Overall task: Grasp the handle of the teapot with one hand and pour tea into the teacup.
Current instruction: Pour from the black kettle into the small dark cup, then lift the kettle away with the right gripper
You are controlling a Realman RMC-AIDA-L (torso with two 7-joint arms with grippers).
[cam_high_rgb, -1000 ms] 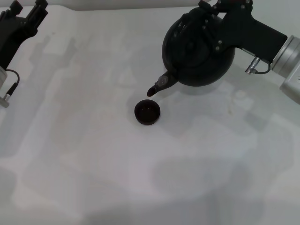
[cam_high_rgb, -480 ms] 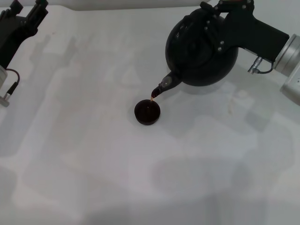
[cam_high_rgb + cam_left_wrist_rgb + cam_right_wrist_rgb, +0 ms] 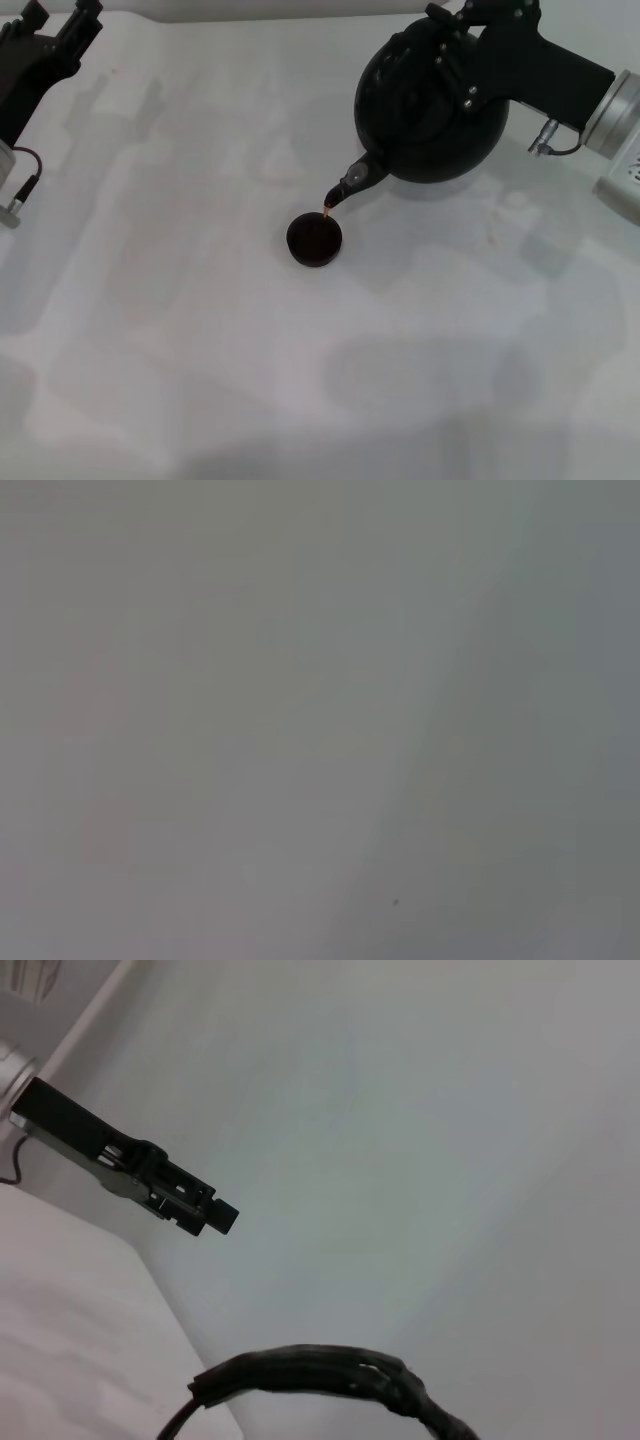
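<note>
White table [image 3: 200, 330], teapot [image 3: 430, 120] far-right

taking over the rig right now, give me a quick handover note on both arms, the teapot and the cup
Right pincer: shut on the handle, holding the teapot lifted and tipped, spout down over the teacup.
Left pincer: parked at the far left edge of the table, holding nothing; open.
Done: handle grasped, teapot tipped, a thin reddish stream at the spout tip above the cup.
Left: finish the pour, level the teapot, probably set it down.
</note>
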